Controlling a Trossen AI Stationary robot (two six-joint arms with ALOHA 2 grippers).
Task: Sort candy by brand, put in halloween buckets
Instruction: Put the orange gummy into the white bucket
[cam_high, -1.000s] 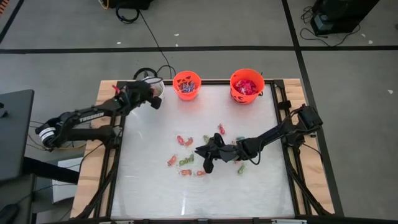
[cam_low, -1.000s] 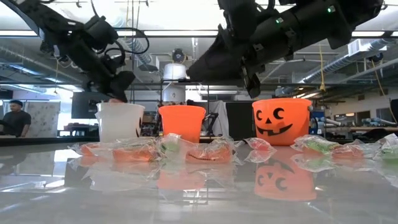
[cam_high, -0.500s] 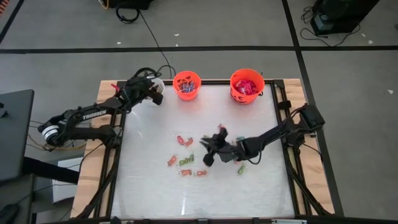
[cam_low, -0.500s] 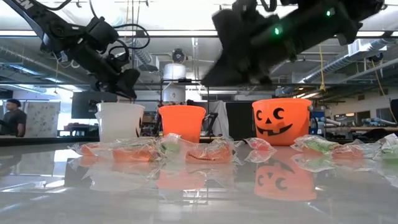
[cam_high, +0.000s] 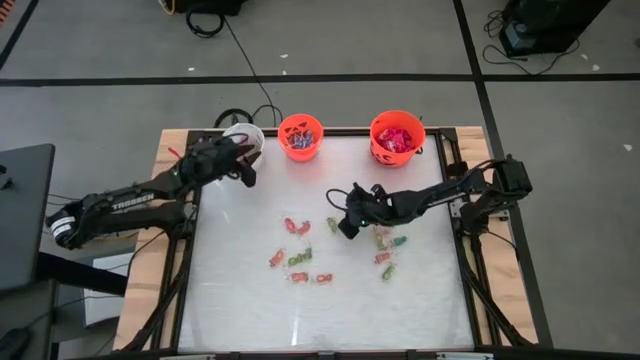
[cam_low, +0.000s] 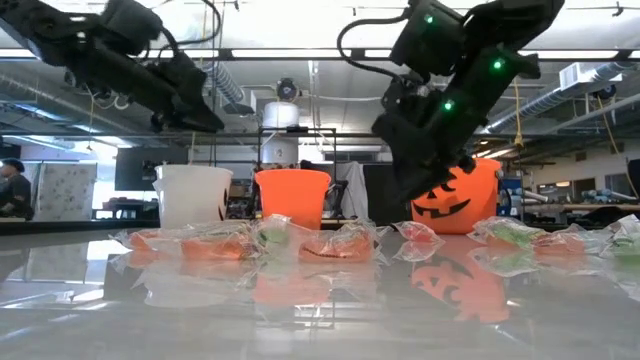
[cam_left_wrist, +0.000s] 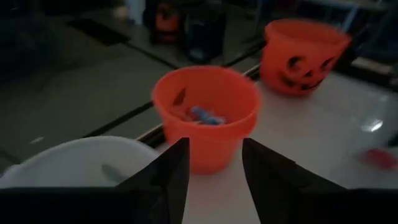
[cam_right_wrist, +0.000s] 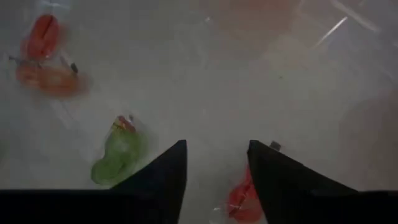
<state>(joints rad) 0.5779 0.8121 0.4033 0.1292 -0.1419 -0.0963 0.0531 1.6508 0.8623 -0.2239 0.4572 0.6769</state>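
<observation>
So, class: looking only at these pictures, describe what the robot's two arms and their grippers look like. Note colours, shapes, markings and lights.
Both arms are dark, slim and jointed. The left arm carries white lettering along its link and a pale ring near its base. The right arm shows small green lights. The left gripper and the right gripper each end in two dark, wedge-shaped fingers tapering to a point.

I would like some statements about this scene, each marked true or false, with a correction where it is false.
1. The left gripper is beside the white bucket. True.
2. The right gripper holds a candy. False: its jaws are open and empty.
3. The larger orange bucket is empty. False: red candy lies inside.
4. Loose candy lies on the table. True.
5. The small orange bucket contains candy. True.
</observation>
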